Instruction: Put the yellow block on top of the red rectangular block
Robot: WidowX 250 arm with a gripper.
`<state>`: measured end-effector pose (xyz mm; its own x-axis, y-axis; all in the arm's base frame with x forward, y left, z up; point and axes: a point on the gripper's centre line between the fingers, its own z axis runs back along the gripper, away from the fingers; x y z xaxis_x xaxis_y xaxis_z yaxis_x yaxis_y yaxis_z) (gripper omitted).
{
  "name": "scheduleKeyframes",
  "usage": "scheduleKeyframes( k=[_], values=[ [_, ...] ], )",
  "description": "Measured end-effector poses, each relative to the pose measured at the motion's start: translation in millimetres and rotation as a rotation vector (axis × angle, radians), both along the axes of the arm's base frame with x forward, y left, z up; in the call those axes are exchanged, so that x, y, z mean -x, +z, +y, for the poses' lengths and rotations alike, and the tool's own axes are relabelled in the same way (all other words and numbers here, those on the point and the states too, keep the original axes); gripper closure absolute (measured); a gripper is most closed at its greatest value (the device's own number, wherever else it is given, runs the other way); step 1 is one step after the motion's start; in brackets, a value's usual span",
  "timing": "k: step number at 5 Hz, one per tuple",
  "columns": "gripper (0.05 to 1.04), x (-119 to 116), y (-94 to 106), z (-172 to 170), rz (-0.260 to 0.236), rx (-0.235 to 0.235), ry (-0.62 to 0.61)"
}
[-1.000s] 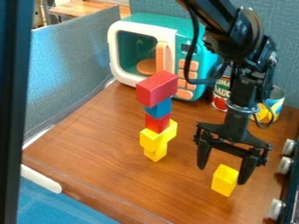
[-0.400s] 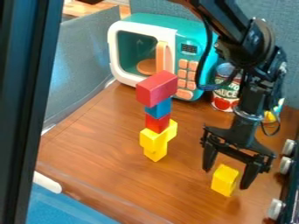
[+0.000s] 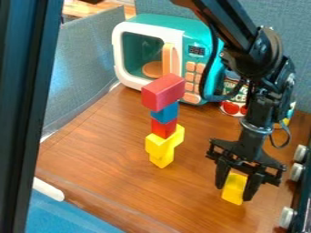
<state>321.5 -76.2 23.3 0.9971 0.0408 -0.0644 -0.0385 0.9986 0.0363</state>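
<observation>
The black gripper is low over the right front of the wooden surface, its two fingers shut on the yellow block. That block stands upright on the wood, its right side partly hidden by a finger. Left of it rises a tower, with the red rectangular block lying flat at the top. Beneath that come a blue block, a small red block and yellow blocks at the base.
A teal toy microwave stands behind the tower, with a tomato sauce can to its right, partly behind the arm. Knobs line the right edge. A dark post crosses the left foreground.
The gripper has shifted slightly right, then lower, and its fingers have drawn together from wide open onto the yellow block. The tower has stayed still. The dark post moved right early on.
</observation>
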Motion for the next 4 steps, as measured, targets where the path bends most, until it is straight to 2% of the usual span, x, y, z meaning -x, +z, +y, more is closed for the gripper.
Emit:
scheduleKeyframes(
  k=[1,2,3,4],
  values=[
    [0.525,3.1,3.1,6.1,-0.001,0.039,0.014],
    [0.525,13.1,56.8,7.7,-0.053,0.106,-0.048],
    [0.525,30.0,108.6,8.0,-0.122,0.135,-0.150],
    [0.525,38.1,152.1,12.0,-0.139,0.164,-0.162]
  ],
)
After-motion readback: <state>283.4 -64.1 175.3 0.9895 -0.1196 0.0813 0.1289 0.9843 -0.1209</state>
